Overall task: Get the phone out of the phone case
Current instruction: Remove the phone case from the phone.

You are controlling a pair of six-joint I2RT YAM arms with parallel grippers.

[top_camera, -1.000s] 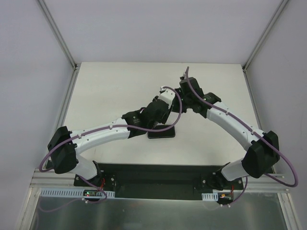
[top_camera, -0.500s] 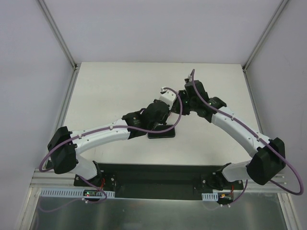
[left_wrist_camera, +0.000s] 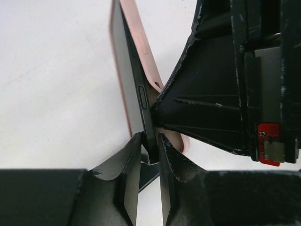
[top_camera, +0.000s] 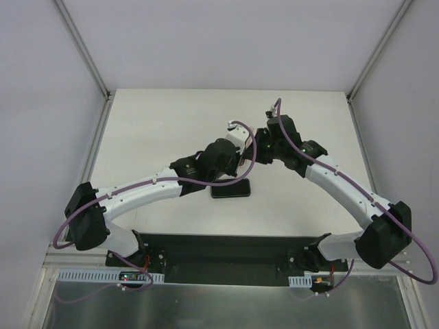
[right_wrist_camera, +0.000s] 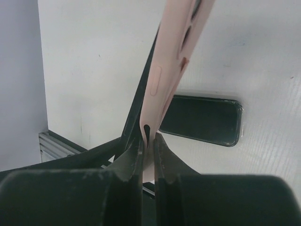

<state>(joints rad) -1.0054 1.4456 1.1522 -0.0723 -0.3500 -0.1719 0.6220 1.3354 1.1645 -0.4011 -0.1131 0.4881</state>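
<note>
The black phone stands on edge above the table, partly inside the pink phone case. My left gripper is shut on the phone's lower edge. My right gripper is shut on the rim of the case, with the phone's dark edge just left of it. In the top view the two grippers meet mid-table, the left gripper facing the right gripper. Phone and case are hidden between them there.
A black phone-shaped slab lies flat on the white table just below the grippers, also seen as the dark slab in the right wrist view. Metal frame rails edge the table on both sides.
The right arm's elbow has swung outward to the right and its wrist has edged right. The left forearm has risen slightly. The black slab has not moved.
</note>
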